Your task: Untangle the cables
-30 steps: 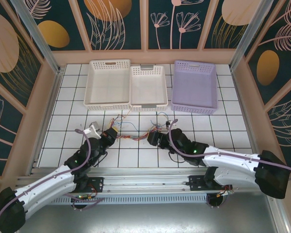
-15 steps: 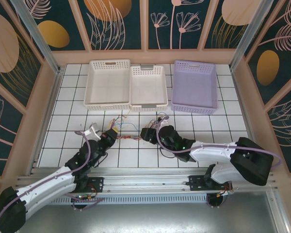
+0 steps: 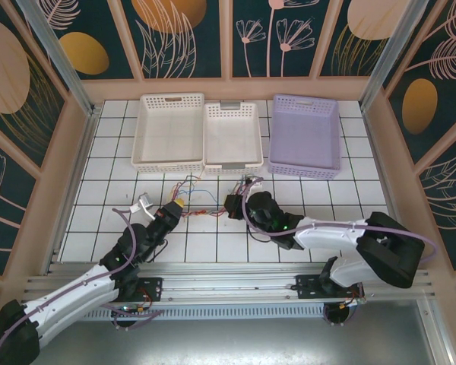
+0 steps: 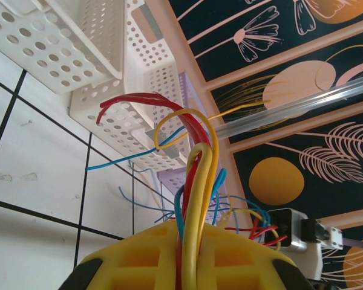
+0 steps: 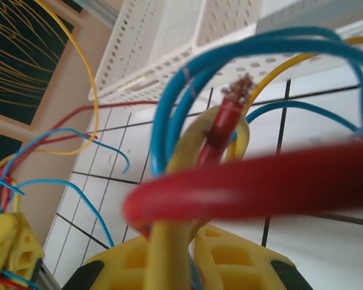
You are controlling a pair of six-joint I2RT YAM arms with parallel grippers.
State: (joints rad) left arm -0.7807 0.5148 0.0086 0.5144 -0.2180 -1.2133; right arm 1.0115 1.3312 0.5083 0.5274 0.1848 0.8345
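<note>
Holding the cables from 2 sides

The white tiled table takes most of the top view. The left arm and the right arm both reach from the near edge toward its middle. At the far side 3 baskets stand in a row: a wide white basket, a narrower white basket touching it, and a purple basket a little apart on the right.

The cables hang as 1 loose tangle above the tiles just in front of the 2 white baskets, between the 2 grippers. The left gripper is closed on the left end of the tangle. In its wrist view, red, yellow and blue wires come up out of the narrow slit between its yellow fingers.

The right gripper is closed on the right end. In its wrist view, a yellow and a red wire pass between its yellow fingers, and blue loops rise above them. 1 red wire crosses close before that camera and is blurred. Another red wire ends in a bare frayed tip
</note>
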